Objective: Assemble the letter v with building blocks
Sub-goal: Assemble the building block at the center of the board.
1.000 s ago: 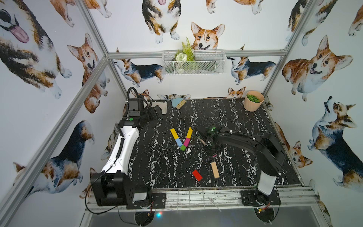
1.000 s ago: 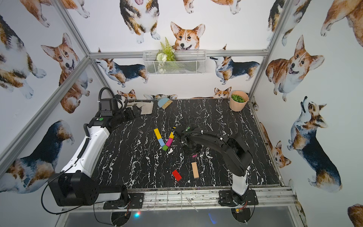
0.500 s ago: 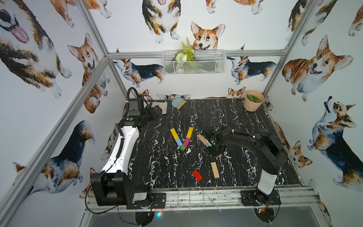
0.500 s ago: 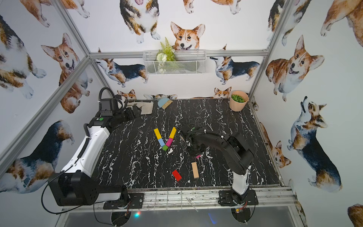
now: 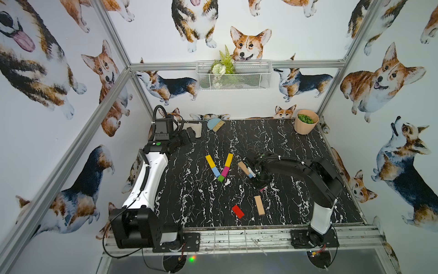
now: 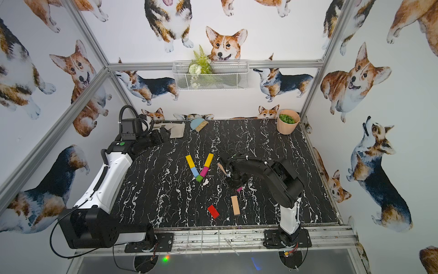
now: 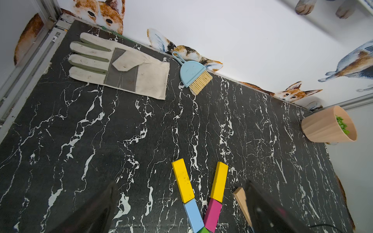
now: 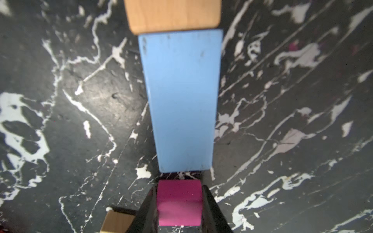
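Observation:
Five building blocks lie in a V in both top views: yellow, light blue, green, magenta and yellow. To its right a tan block and a light blue block lie end to end. My right gripper is shut on a small magenta block, just short of the blue block's near end. A red block and a tan bar lie nearer the front. My left gripper stands open at the back left, holding nothing.
A work glove and a small blue brush lie at the back left by the wall. A tan pot of greenery stands in the back right corner. A wire basket hangs on the back wall.
My right gripper has moved to the right with the magenta block, and the tan and blue blocks behind it now show. The left arm has not moved.

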`<state>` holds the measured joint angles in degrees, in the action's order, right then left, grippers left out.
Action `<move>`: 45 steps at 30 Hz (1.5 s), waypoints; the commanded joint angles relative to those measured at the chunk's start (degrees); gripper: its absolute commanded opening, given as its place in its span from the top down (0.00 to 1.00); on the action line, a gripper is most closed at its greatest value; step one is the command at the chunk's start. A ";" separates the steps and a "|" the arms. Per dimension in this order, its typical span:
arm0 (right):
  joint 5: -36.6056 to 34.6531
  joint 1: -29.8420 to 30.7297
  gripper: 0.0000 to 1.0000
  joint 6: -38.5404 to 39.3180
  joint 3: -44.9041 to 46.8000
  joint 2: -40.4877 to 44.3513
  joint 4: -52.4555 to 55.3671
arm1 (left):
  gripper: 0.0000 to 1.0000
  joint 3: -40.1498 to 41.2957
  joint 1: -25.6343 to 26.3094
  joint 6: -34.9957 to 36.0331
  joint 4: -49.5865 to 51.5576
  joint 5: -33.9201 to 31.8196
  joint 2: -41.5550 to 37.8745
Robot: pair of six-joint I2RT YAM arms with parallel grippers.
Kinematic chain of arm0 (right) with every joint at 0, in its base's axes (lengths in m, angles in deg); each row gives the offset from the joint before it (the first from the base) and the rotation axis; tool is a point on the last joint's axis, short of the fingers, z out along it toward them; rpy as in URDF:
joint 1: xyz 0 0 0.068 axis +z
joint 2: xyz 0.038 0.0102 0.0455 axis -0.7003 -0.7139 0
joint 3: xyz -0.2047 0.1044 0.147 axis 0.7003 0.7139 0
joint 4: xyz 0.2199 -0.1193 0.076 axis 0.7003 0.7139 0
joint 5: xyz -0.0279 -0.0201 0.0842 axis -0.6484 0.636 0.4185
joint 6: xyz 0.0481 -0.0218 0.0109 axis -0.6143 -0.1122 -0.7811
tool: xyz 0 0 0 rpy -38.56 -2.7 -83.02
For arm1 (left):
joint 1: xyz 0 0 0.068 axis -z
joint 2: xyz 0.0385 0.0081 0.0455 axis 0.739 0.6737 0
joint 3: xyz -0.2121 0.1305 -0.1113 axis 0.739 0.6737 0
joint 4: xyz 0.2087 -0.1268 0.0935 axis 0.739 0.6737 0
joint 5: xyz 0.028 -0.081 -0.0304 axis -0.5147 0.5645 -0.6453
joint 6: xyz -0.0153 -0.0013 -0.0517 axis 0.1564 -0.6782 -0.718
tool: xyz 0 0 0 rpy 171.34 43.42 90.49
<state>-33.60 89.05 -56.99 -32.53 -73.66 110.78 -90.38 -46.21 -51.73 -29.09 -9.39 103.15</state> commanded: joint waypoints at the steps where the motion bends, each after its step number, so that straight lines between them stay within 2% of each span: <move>1: -0.24 -0.62 0.75 1.81 0.01 -0.85 -2.05 | 0.00 -0.05 -0.11 0.21 -0.65 0.15 0.18; 14: 1.08 -1.93 0.75 4.34 -0.88 -2.61 -3.86 | 0.00 -0.11 -0.09 0.24 -0.65 0.23 0.36; 45: 1.40 -2.59 0.74 4.65 -5.61 -5.24 -3.13 | 0.00 -0.19 -0.06 0.35 -0.53 0.09 0.52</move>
<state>-31.02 86.45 -53.63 -38.21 -78.08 112.74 -90.38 -46.21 -51.73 -29.09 -9.39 103.68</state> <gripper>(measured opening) 0.316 0.999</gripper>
